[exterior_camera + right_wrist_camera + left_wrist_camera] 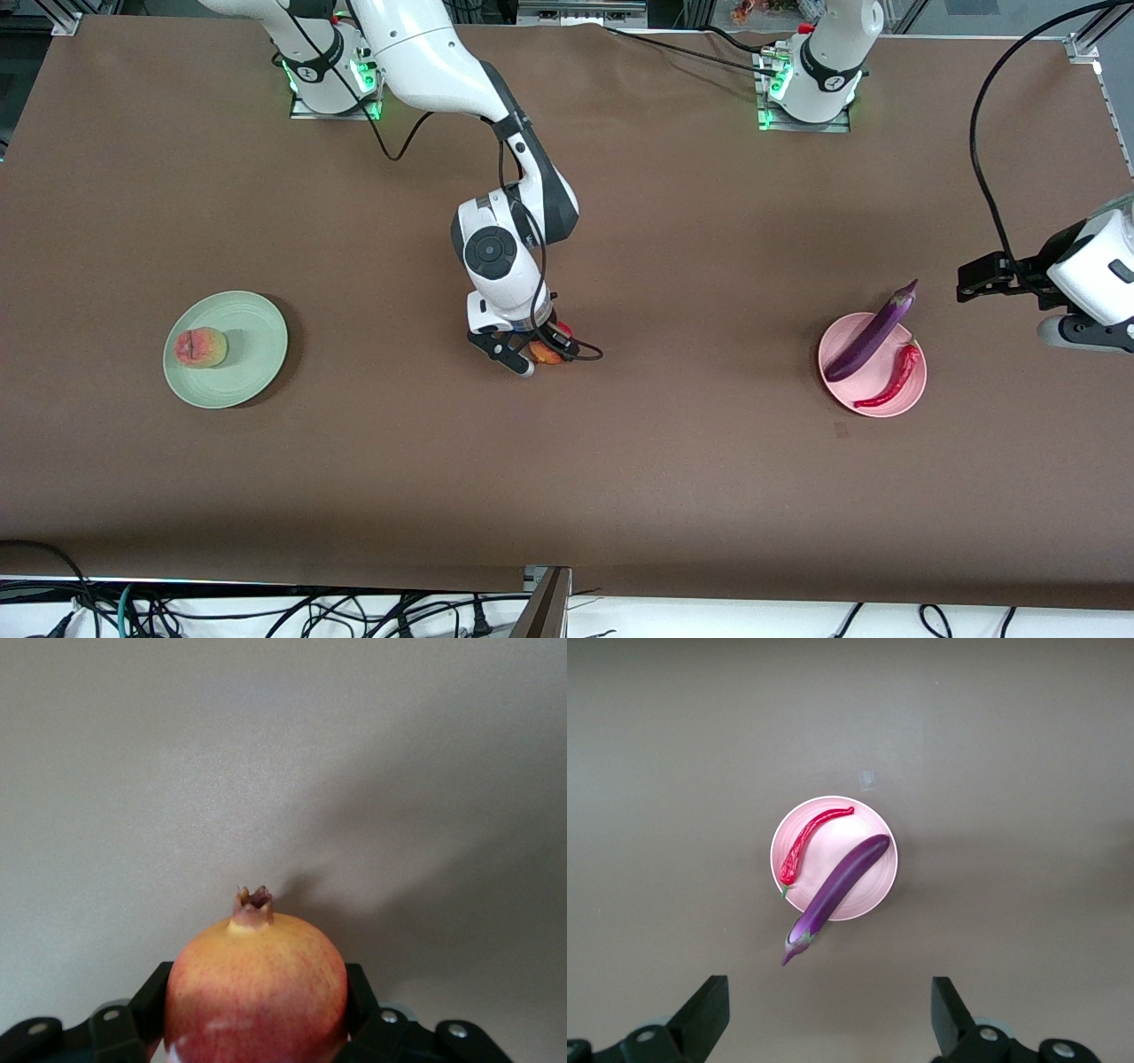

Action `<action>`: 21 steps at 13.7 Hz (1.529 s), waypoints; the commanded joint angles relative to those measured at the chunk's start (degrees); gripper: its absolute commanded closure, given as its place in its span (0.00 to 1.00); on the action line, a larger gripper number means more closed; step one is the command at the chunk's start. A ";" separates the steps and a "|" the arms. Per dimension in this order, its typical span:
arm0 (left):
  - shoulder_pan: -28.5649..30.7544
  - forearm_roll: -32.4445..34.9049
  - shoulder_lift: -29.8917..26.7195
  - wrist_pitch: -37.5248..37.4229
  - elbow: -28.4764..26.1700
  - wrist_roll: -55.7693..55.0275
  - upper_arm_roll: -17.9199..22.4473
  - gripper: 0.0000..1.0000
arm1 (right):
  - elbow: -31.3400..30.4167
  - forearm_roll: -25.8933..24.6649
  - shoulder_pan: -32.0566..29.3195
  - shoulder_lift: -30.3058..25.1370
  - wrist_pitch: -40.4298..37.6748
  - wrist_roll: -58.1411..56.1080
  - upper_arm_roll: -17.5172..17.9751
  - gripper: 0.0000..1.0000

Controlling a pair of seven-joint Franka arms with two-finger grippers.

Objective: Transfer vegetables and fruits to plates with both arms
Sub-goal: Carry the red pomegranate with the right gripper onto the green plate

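At the middle of the table my right gripper (534,356) is shut on a red fruit with a yellow patch (547,354). In the right wrist view its black fingers (152,1003) press both sides of this fruit (257,988), whose dry crown points away. A pinkish peach (201,346) lies on the pale green plate (259,353) toward the right arm's end. The purple eggplant (873,335) and red chili (893,379) lie on the pale pink plate (915,392) toward the left arm's end. My left gripper (974,285) is moving, open, in the air beside that plate (837,848).
A small pale mark (840,430) sits on the brown table nearer the front camera than the pink plate. Loose cables (266,611) run along the table's front edge. A black cable (983,133) loops above the left arm's end.
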 commanded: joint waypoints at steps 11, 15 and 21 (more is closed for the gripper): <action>-14.40 -9.55 -17.22 10.06 -21.42 3.62 17.52 0.00 | -5.54 -6.98 -11.96 -6.25 -42.22 -65.61 -24.36 0.88; -14.40 -9.55 -16.69 8.55 -20.81 4.06 17.52 0.00 | -6.16 -8.13 -19.88 -4.32 -39.78 -77.41 -24.45 0.91; -14.57 -9.55 -16.08 7.67 -20.54 4.06 17.52 0.00 | -10.47 -8.04 -22.00 -2.38 -30.28 -81.65 -23.05 0.91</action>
